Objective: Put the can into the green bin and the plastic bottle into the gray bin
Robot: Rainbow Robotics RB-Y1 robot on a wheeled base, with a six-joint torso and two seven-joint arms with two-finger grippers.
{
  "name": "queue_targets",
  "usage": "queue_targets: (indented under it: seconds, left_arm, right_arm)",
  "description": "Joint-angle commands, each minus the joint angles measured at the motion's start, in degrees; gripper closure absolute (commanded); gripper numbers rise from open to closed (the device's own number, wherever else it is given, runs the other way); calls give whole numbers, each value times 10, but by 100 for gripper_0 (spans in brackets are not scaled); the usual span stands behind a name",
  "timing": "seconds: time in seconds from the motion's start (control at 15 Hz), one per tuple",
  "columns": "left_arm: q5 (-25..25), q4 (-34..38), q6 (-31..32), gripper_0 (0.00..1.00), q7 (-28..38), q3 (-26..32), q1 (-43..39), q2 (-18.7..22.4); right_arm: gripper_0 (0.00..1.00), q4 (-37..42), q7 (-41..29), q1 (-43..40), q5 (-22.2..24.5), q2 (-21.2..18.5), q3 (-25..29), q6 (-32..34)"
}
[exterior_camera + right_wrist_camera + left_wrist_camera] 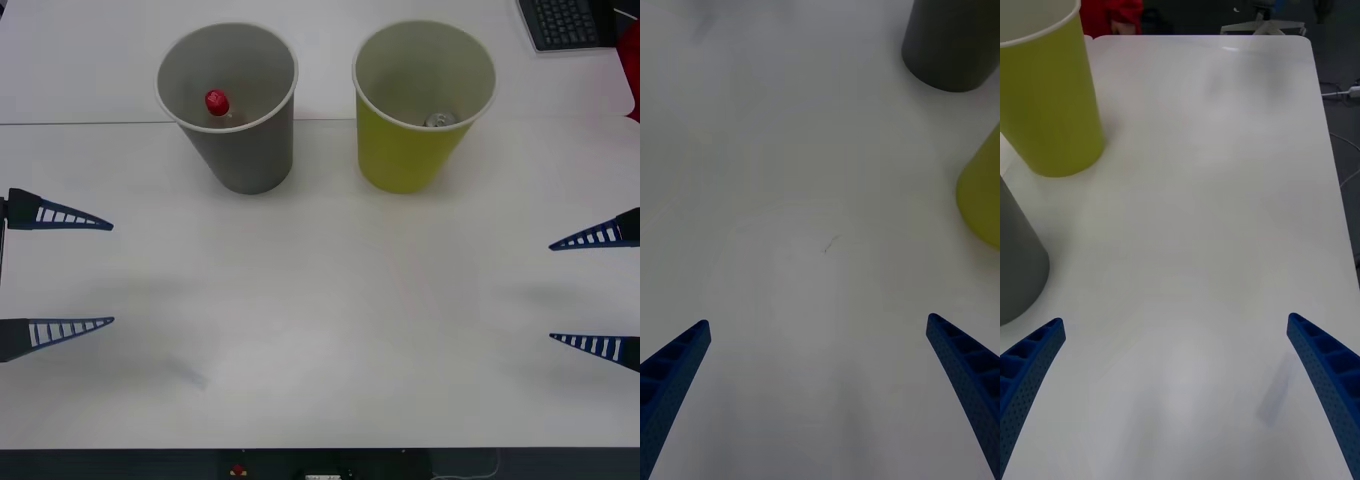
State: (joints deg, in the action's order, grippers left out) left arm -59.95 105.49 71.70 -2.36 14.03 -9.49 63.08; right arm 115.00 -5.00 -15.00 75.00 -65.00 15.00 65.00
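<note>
I have a white table (pixel 320 330) in front of me, with a dark keyboard (pixel 565 22) at its far right corner. Two tapered bins stand upright side by side on the far half of the table, close together but not touching.

The gray bin (pixel 240 150) is the one on my left. Looking down into it from the front camera, I see the plastic bottle (pixel 217 103) inside, mostly just its red cap against the gray inner wall. The green bin (pixel 405 150) stands to its right, and the can (pixel 439 121) sits at the bottom of it, showing as a small shiny round top near the front wall of the pale interior.

My left gripper (pixel 70 272) hangs at the left edge of the table, nearer to me than the bins, its two blue ribbed fingers spread wide with nothing between them. My right gripper (pixel 590 290) mirrors it at the right edge, fingers likewise wide apart and holding nothing. Both are well clear of the bins.

From the left wrist camera I see the outer walls of both bins, with bare table between the spread fingers (pixel 1322 375).
</note>
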Motion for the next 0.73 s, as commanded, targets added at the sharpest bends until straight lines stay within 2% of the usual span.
queue_targets:
  seconds: [0.07,0.73]
  left_arm:
    - [-3,5,0,0,-7,5,-16,1]
    - [-22,10,-5,0,-28,22,-16,0]
  right_arm:
    - [0,0,0,0,0,0,0,0]
    - [0,0,0,0,0,0,0,0]
